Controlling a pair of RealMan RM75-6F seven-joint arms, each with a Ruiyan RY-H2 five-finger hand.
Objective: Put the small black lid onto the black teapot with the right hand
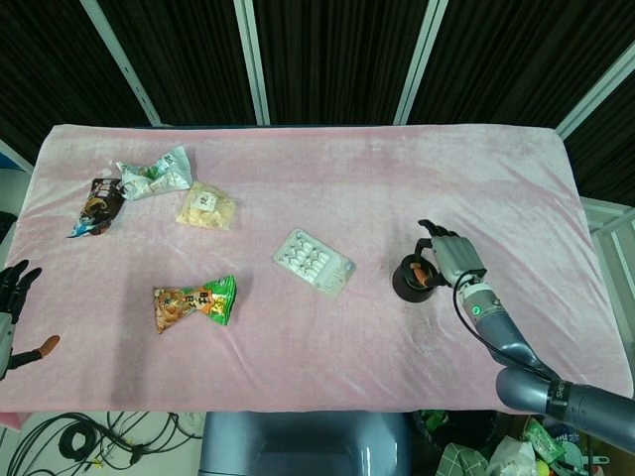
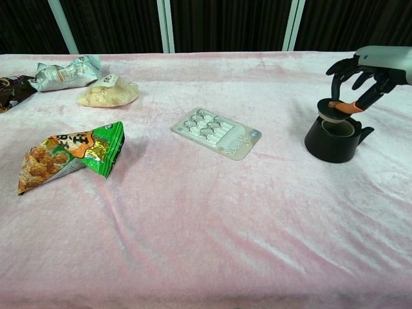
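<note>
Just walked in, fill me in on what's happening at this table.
The robot's right hand holds the small black lid directly over the black teapot, just at its open top. The lid is not yet released, and whether it is fully seated cannot be told. The left hand is held open above the table's left end, holding nothing. Snack packets and a blister pack lie untouched on the pink cloth.
</note>
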